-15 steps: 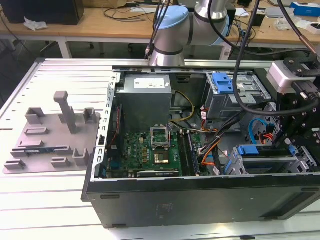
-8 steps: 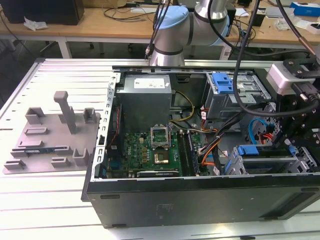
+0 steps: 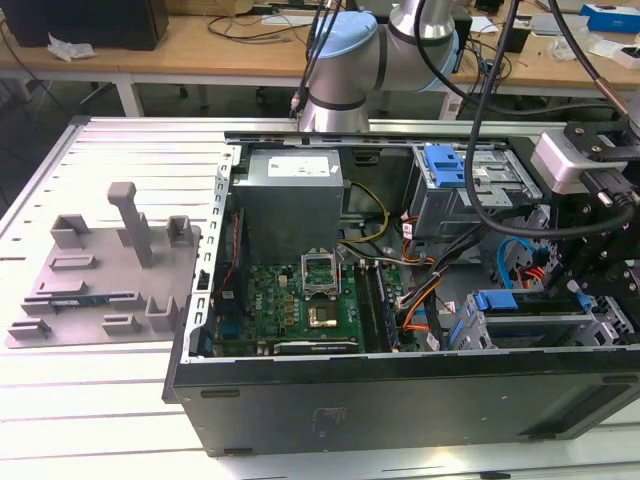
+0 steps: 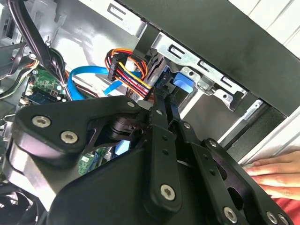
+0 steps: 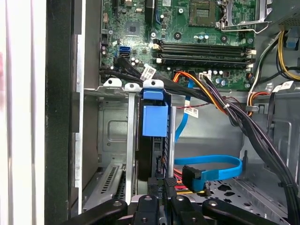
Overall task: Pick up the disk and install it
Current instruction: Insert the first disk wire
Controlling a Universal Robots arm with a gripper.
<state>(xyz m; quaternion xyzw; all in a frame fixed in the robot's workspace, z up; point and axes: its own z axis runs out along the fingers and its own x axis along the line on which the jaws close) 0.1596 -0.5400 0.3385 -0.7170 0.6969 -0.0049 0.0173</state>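
While hand pinches disk in drive cage, blue cable and wire bundle crowd alongside.

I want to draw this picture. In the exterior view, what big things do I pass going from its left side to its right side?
Grey plastic fixture plate with upright pegs → green motherboard inside the open black computer case → bundle of orange, yellow and black wires → blue plastic drive carrier in the metal cage.
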